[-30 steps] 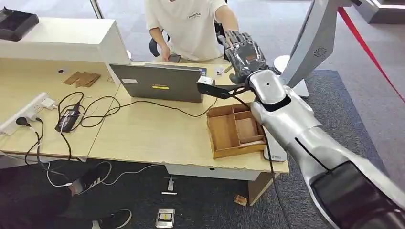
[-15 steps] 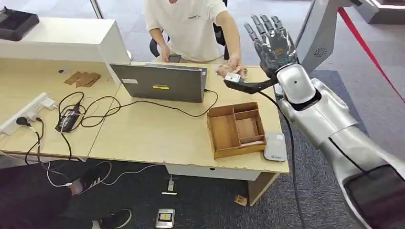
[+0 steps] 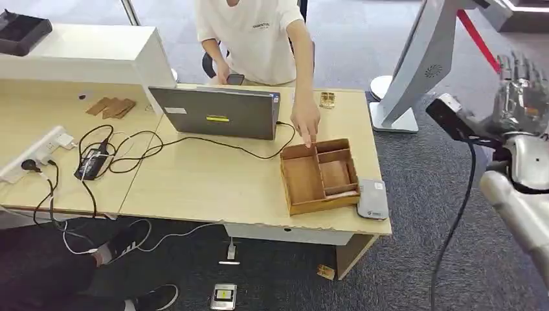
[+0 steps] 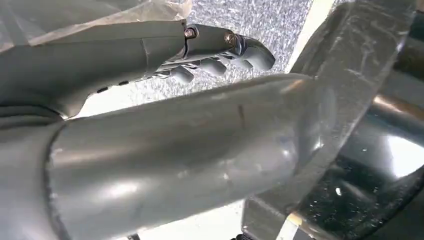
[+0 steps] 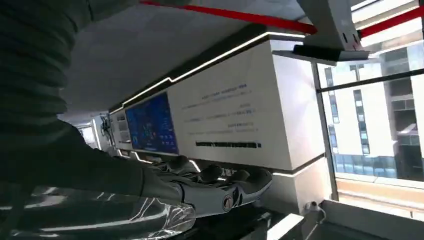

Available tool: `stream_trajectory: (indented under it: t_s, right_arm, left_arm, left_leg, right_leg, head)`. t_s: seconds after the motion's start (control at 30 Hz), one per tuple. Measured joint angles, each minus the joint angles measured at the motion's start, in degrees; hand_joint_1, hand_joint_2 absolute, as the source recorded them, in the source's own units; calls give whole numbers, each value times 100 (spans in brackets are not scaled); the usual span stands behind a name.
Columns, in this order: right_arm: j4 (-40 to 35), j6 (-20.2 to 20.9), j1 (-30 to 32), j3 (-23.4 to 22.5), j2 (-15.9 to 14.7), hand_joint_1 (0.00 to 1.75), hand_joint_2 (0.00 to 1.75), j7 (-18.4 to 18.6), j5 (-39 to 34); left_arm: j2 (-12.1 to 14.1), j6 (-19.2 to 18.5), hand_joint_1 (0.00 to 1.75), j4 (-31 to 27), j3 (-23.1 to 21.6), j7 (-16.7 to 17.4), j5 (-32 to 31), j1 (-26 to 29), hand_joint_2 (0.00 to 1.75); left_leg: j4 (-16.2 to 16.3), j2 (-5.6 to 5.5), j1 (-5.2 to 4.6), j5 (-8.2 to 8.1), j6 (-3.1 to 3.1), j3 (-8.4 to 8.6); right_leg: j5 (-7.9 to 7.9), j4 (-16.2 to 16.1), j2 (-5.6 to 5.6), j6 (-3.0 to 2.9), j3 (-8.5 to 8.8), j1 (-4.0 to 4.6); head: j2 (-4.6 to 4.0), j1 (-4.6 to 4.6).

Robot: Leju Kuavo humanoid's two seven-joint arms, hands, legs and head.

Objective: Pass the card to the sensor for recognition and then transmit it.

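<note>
The head view looks steeply down on the tabletop (image 3: pixel 213 188) from above. Both wrist views sit close behind their hands, the right one facing a wall display (image 5: pixel 151 124).

desk (image 3: pixel 194 181): I see pale wood-look top, smooth, matt
tray (image 3: pixel 318 176): I read plain brown wood, matt
laptop (image 3: pixel 217 113): grey lid, dull metallic sheen
floor (image 3: pixel 453 155): grey carpet, rough
right hand (image 3: pixel 520 97): I see glossy silver-grey shell
</note>
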Motion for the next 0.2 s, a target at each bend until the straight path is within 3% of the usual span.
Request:
stream_trajectory:
  t_s: [0.2]
  right_arm:
    - [79,-354,830,-563,-273,0,175,-227,-399]
  left_arm:
    - [0,0,0,0,81,20,85,32,0]
  left_leg:
    - [-3,2,-1,0,0,-5]
  right_leg:
    - [0,6,0,0,-3,-1]
  head:
    - [0,0]
